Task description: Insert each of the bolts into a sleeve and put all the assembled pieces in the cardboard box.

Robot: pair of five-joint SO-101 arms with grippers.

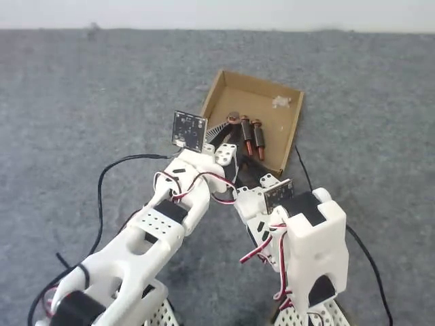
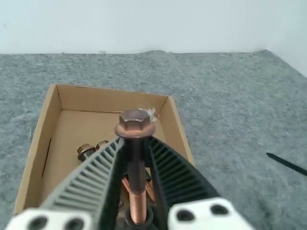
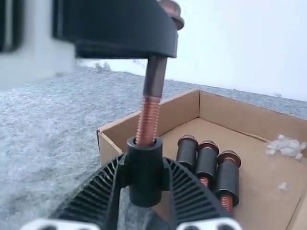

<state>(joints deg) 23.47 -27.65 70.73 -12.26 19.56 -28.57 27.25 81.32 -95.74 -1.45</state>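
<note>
My left gripper [image 2: 135, 143] is shut on a copper bolt [image 2: 135, 125], held upright by its shaft just under the hex head. The bolt's threaded end [image 3: 147, 120] stands in the mouth of a black sleeve [image 3: 144, 167], which my right gripper [image 3: 144, 168] is shut on from below. Both grippers meet at the near corner of the cardboard box [image 1: 262, 102], the left gripper [image 1: 219, 136] over the right gripper [image 1: 241, 166]. Three assembled pieces [image 3: 207, 160] lie side by side in the box [image 3: 240, 120], also seen from above as assembled pieces [image 1: 253, 139].
Grey carpet [image 1: 81, 95] covers the table around the box [image 2: 110, 98]. A white scrap [image 1: 281, 102] lies in the box's far corner. Black cables [image 1: 102, 197] trail beside both arm bases, one cable [image 2: 288, 163] lying right of the box.
</note>
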